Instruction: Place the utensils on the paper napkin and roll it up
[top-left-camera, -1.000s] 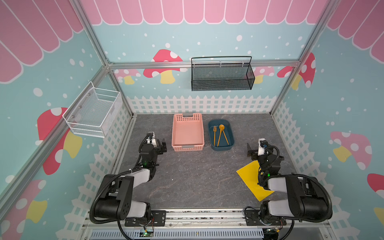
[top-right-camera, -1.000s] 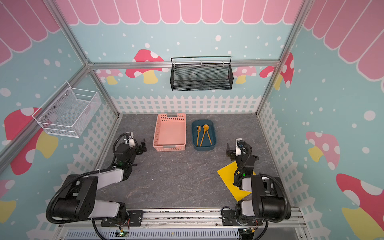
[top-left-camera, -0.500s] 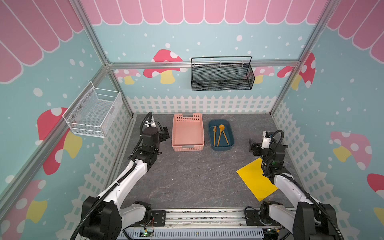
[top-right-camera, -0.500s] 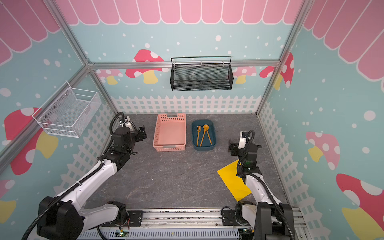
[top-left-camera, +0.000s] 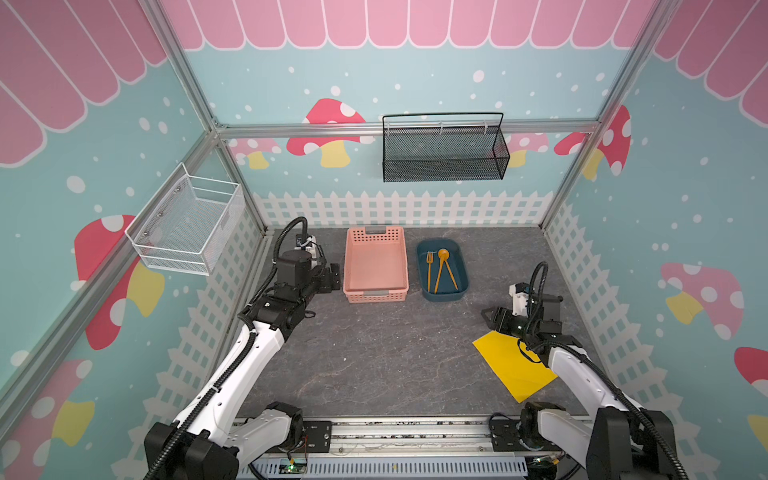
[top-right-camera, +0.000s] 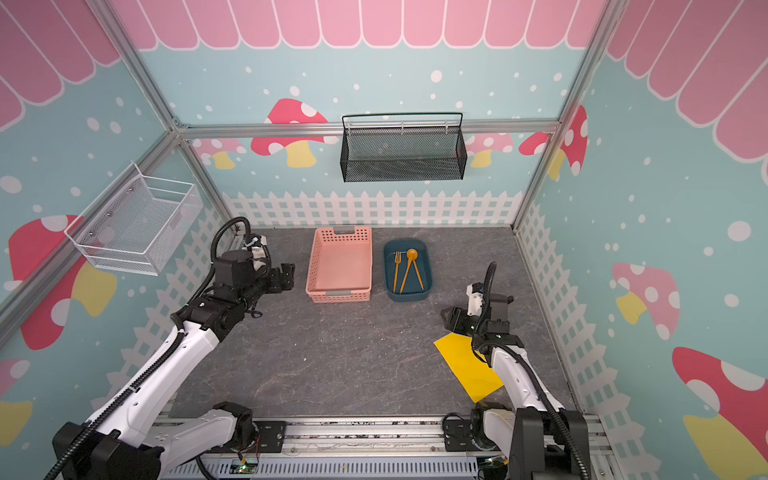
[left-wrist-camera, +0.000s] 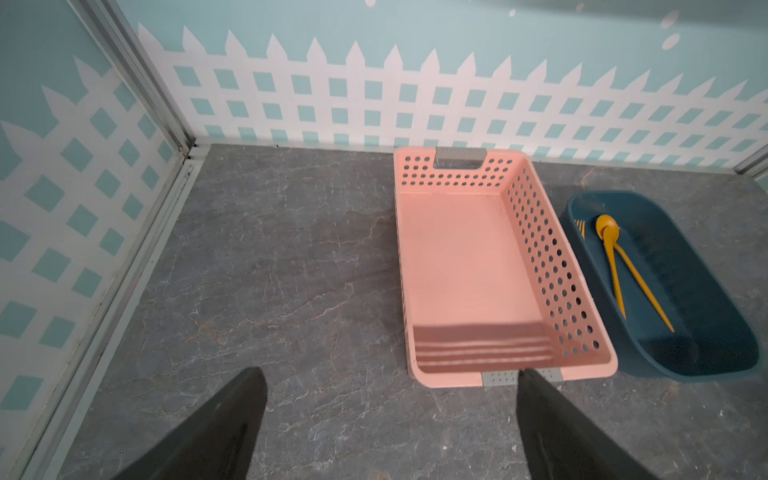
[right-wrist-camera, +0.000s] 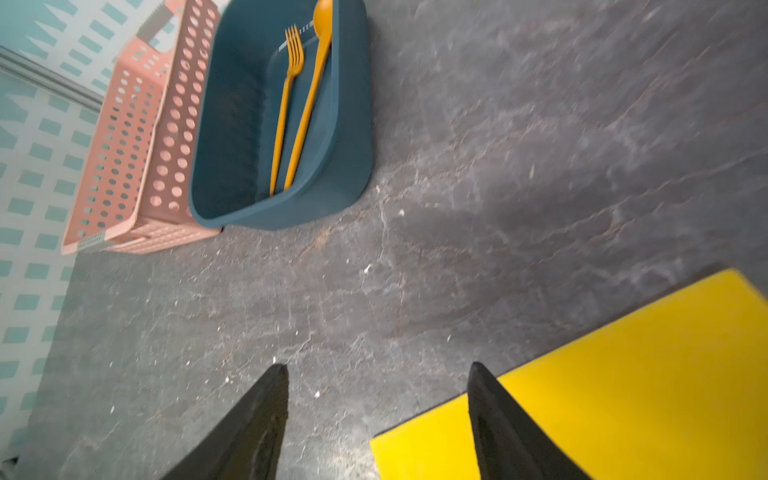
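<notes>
"Well, what lay nearest in the figure?" asked the student.

"The paper napkin (top-left-camera: 513, 365): a plain, bright yellow sheet, flat on the grey table (top-left-camera: 374, 365) at the near right, partly hidden under the right arm. It bore nothing as yet."

"And the right gripper (top-left-camera: 489, 319)?"

"It hovered just beyond the napkin's far edge, jaws apart and empty. The wrist view showed bare table between the fingertips (right-wrist-camera: 266, 407), with the yellow edge passing under one of them."

"The left gripper (top-left-camera: 332, 277)?"

"Spread wide, holding nothing, just beside the near left corner of the pink basket (top-left-camera: 376, 296), which was empty. I judged that arm to be waiting."

"Where were the utensils (top-left-camera: 439, 274)?"

"Farther back, in the dark blue tub (top-left-camera: 442, 296) just beside the basket's right wall, and well apart from the napkin. All three were slim and orange-yellow. The fork (top-left-camera: 429, 266) lay straight, tines toward the back wall. The spoon (top-left-camera: 443, 253) and the stick (top-left-camera: 451, 277) met near the spoon's bowl and splayed apart toward the front — a crossing that, I judged, could make lifting one alone awkward. None was placed, so fetching came first — rolling could only follow."
</notes>
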